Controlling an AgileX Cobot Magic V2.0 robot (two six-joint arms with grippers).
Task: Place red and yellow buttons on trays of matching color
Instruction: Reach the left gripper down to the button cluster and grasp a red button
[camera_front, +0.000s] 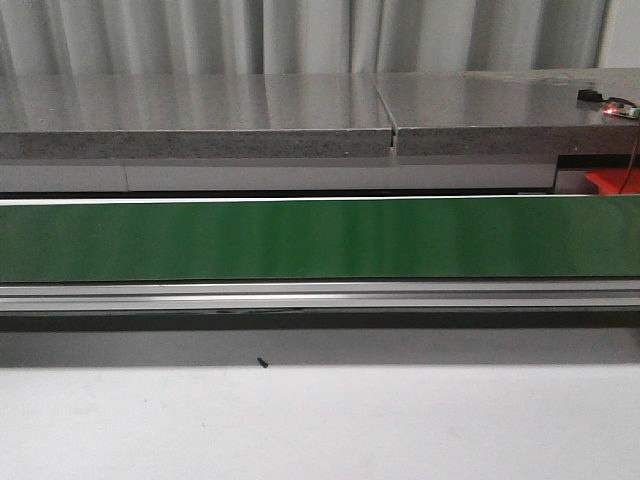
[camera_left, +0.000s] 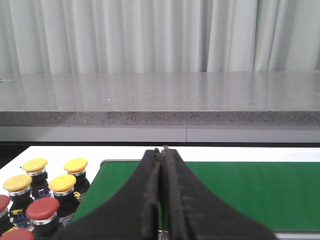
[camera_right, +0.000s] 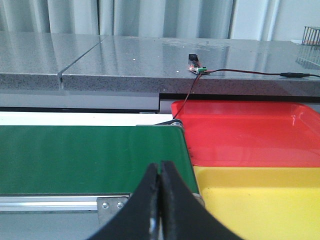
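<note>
Both grippers, left gripper (camera_left: 161, 200) and right gripper (camera_right: 159, 205), are clenched, empty, on the near side of green belt (camera_front: 320, 240).

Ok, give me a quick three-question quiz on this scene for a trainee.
1. True or false: the green belt carries a button in the front view.
2. Which tray lies nearer the right pincer? A) red tray B) yellow tray
3. How many yellow buttons show in the left wrist view?

Key: 1. False, the belt is bare. 2. B. 3. Four, beside the belt's end, with red buttons next to them. The left pincer and the right pincer are both shut and hold nothing.
</note>
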